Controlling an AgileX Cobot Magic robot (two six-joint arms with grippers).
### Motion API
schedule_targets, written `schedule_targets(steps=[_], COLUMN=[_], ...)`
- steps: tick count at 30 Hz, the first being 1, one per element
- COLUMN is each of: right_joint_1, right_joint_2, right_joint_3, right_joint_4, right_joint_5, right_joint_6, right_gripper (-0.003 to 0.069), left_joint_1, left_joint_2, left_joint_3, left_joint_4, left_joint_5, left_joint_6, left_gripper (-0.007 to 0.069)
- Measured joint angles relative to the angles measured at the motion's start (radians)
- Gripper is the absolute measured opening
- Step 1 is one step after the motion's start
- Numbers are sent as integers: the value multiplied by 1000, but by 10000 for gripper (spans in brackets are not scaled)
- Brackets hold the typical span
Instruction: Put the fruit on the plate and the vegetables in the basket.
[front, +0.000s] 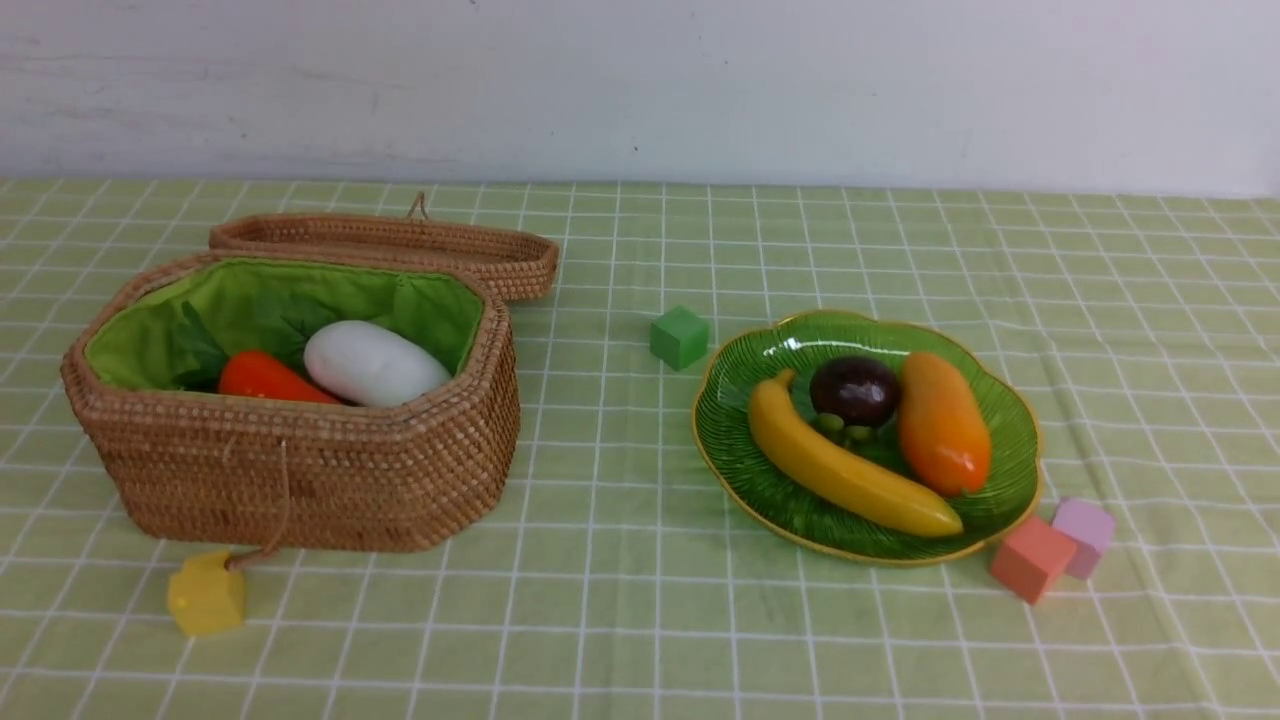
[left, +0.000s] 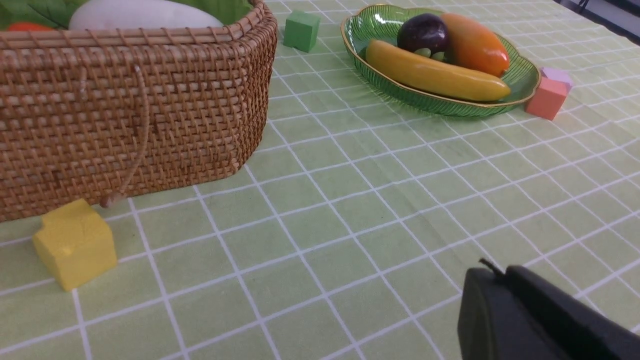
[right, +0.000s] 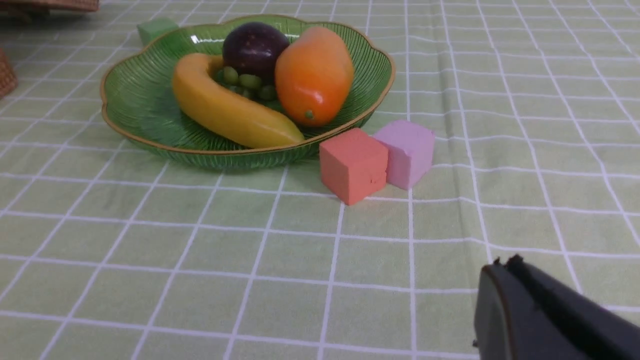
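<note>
Checked green cloth (front: 640, 620), woven wicker basket (front: 300, 480), ribbed glossy plate (front: 1010, 420)

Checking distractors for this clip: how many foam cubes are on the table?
4: green cube behind the plate, yellow cube before the basket, orange cube touching purple cube. Others may hide behind the basket.

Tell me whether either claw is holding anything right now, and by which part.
Nothing is held. The left claw and right claw are both shut with nothing between them, hanging over bare tablecloth.
</note>
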Motion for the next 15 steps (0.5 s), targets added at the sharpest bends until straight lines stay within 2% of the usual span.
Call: schedule_targets(steps=[15], right_joint_1=[0], right_joint_2=[0], right_joint_3=[-5], right_joint_4=[3], right_joint_5=[36], right_joint_6=[-18], right_gripper=[-15], left_joint_1=[0], left_joint_2=[0], left_joint_3=[0], left_joint_4=[0], left_joint_5=[0], left_joint_6=[0], left_gripper=[39])
